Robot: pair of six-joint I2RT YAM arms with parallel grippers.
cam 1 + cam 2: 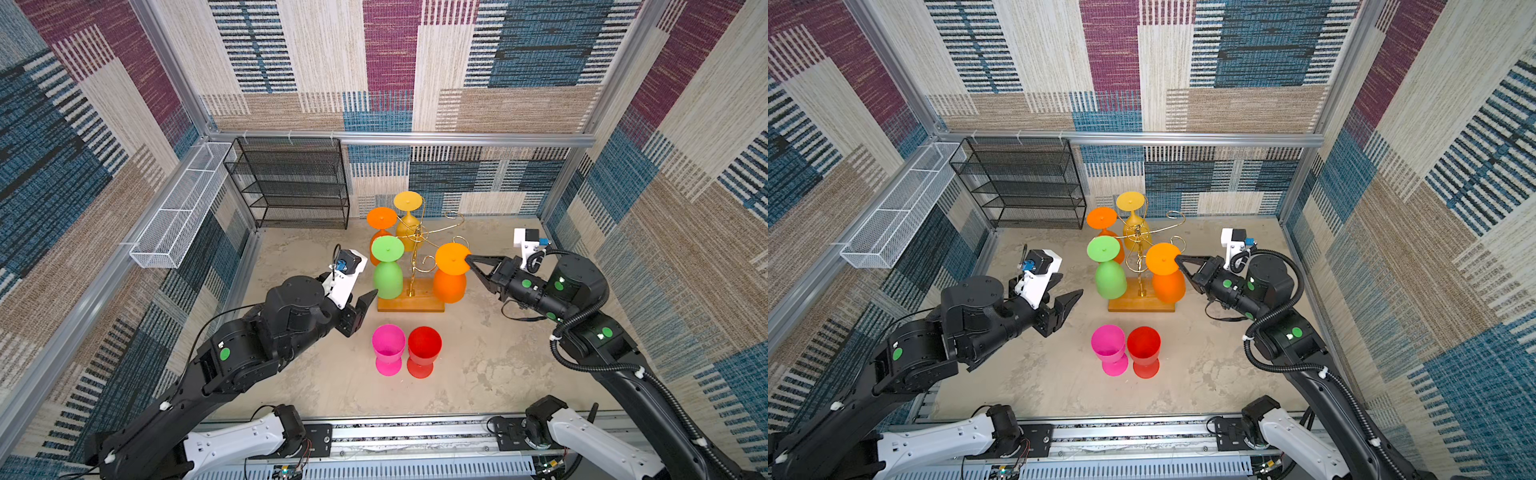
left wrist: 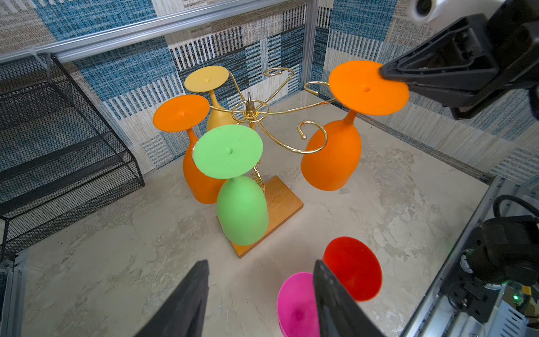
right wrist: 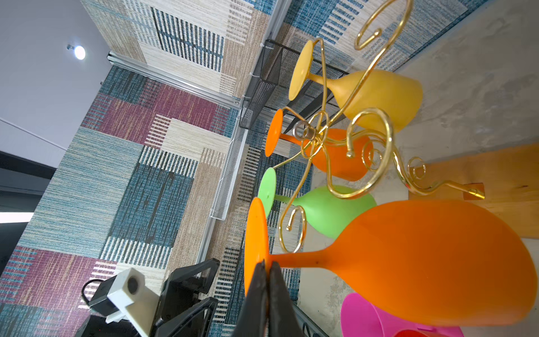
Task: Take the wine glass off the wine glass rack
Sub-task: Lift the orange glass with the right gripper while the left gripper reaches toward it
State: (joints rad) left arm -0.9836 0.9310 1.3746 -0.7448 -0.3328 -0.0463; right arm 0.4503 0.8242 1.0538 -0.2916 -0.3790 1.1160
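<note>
Right fingers (image 3: 260, 281): clamped on orange wine glass (image 3: 423, 262) foot.
Left fingers (image 2: 189, 297): open, empty.
Advise: ease stem level off wine glass rack (image 2: 287, 201).

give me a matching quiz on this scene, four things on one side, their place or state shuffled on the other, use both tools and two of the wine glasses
Things:
1. green wine glass
2. pink wine glass
3. right tool
4. left tool

Places or states:
a. open, holding nothing
b. standing upright on the table
c. shut on the foot of the nearer orange wine glass
d. hanging upside down on the wine glass rack

Pairs: 1-d; 2-b; 3-c; 4-a
</note>
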